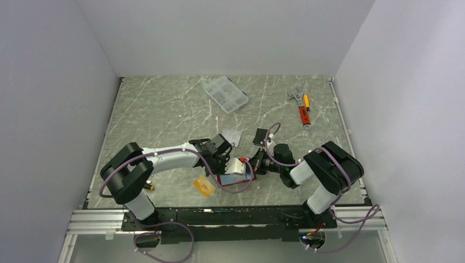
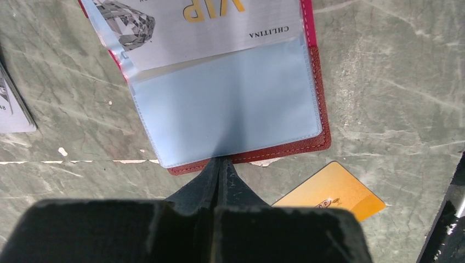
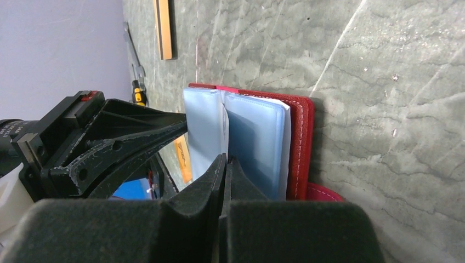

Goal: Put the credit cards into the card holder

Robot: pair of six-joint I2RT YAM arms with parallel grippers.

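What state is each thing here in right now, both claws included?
card holder: open, inside facing up.
VIP card: part-way into a clear sleeve.
orange card: lying loose, outside the holder.
silver card: lying loose, outside the holder.
black wallet: looks folded shut.
organiser box: looks closed.
left gripper: shut, tips at the holder's edge.
right gripper: shut, tips at the sleeves.

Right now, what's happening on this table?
Both arms are working on the red card holder, which lies open on the table. The left gripper is shut on the edge of a light-blue sleeve, and the right gripper pinches another leaf from the opposite side. A white VIP card is already in a sleeve. An orange card and a silver card lie loose beside the holder.
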